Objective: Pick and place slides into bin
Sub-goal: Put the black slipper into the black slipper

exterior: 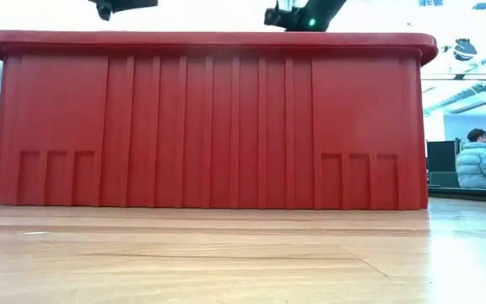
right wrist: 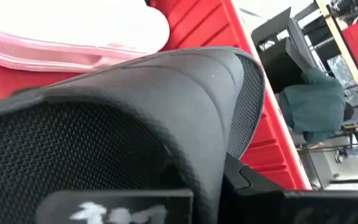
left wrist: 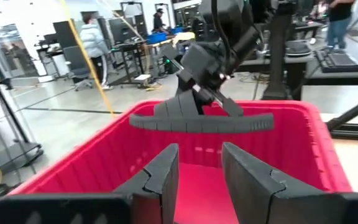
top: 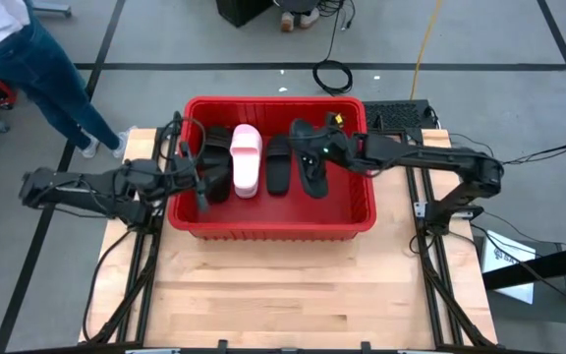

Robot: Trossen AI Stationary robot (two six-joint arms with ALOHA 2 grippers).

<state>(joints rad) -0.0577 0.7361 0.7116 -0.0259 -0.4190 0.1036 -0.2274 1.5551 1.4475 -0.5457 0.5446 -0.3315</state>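
Placement is the step in hand: over the large ribbed red plastic bin [top: 273, 224] on the wooden table [top: 283, 285], the right gripper [top: 308, 147] is clenched on a flat black slide sandal [top: 311, 169] held above the bin's right half. Its long axis runs roughly from the far wall toward the near wall, parallel to the slides already inside. Next comes lowering and letting go; the left gripper [top: 197, 175] hangs over the left end, fingers parted and empty.

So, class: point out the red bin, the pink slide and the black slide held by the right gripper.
red bin [top: 273, 228], high view, near wall.
pink slide [top: 246, 157], high view, strap.
black slide [left wrist: 201, 118], left wrist view, sole edge.
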